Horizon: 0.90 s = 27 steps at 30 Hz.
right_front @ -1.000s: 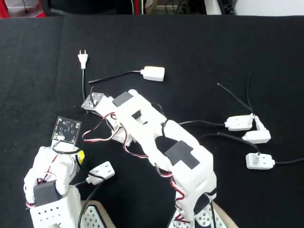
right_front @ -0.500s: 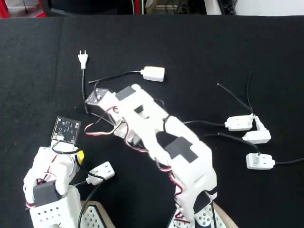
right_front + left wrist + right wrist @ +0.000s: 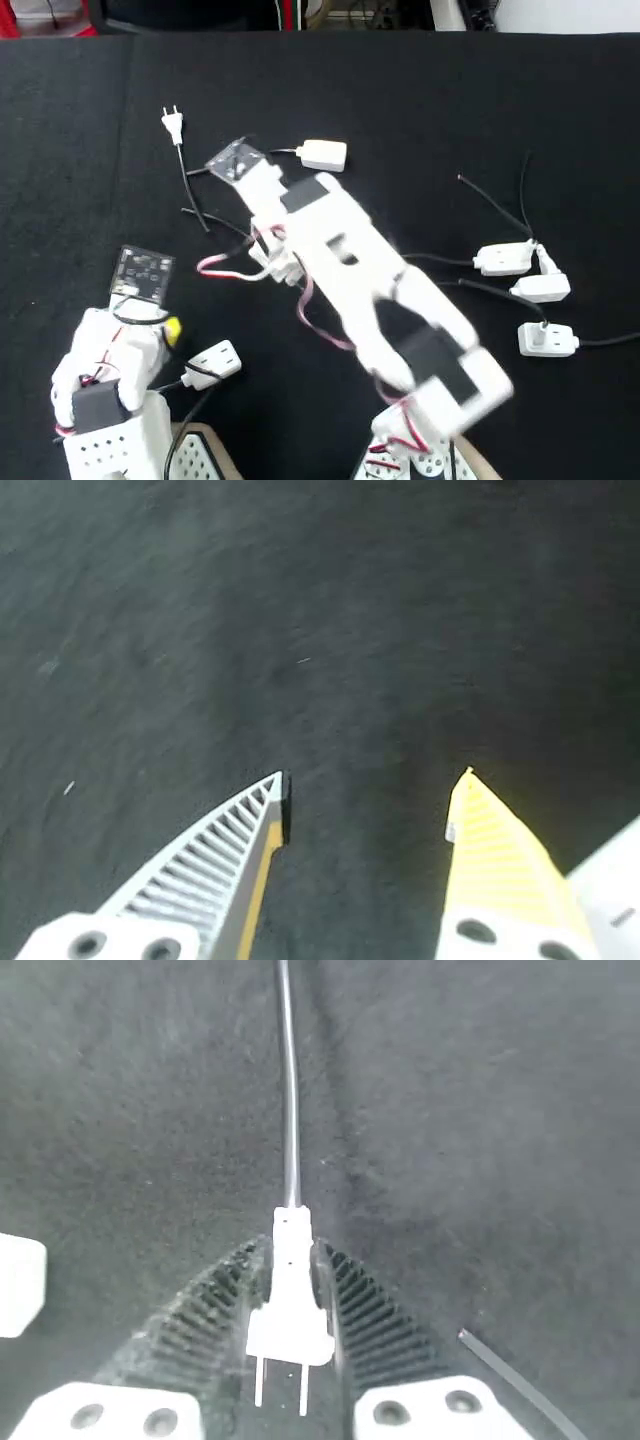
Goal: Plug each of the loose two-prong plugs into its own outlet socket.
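Note:
My right gripper (image 3: 290,1255) is shut on a white two-prong plug (image 3: 290,1320), prongs pointing back at the wrist and its black cable (image 3: 288,1080) running away over the cloth. In the high view that gripper (image 3: 232,160) sits nearer than, and a little left of, a white outlet socket (image 3: 322,155). A second loose plug (image 3: 172,122) lies at the far left, its cable trailing toward me. My left gripper (image 3: 370,780) is open over bare black cloth. The left arm (image 3: 110,370) sits at the near left, beside another white socket (image 3: 215,360).
Three white sockets (image 3: 505,258) (image 3: 540,288) (image 3: 545,340) with black cables are clustered at the right. The black cloth (image 3: 420,100) covers the whole table, with open room across the far middle and right.
My right arm has swung toward the far side and a little right, carrying its gripper up. The cables at the left shifted with it. The left arm stayed put.

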### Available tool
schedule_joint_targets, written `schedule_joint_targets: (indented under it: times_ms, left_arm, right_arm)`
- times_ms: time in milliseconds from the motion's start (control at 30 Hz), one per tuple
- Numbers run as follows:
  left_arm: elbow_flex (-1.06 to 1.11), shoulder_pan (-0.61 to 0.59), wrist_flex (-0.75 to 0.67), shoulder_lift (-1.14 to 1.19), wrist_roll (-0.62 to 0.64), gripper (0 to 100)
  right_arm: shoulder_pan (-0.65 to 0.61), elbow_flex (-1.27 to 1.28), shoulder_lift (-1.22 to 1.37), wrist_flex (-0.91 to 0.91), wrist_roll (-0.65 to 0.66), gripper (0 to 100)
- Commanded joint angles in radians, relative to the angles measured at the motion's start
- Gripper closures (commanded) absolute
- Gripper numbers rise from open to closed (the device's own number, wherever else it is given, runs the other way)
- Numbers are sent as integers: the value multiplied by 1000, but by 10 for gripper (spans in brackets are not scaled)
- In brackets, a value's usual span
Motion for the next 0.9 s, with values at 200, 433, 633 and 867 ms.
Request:
schedule_joint_targets:
  times_ms: [200, 433, 633, 867]
  left_arm:
    - [-8, 255, -86, -8, 140, 734]
    - [1, 81, -126, -6, 178, 734]
    - [54, 35, -124, -6, 172, 734]
    - [96, 38, -124, -6, 25, 734]
  right_arm:
    - [3, 441, -685, -279, -164, 976]
    - [-15, 542, -762, -207, -146, 971]
    - [-14, 440, -461, -201, -8, 876]
    - [117, 174, -18, -175, 126, 913]
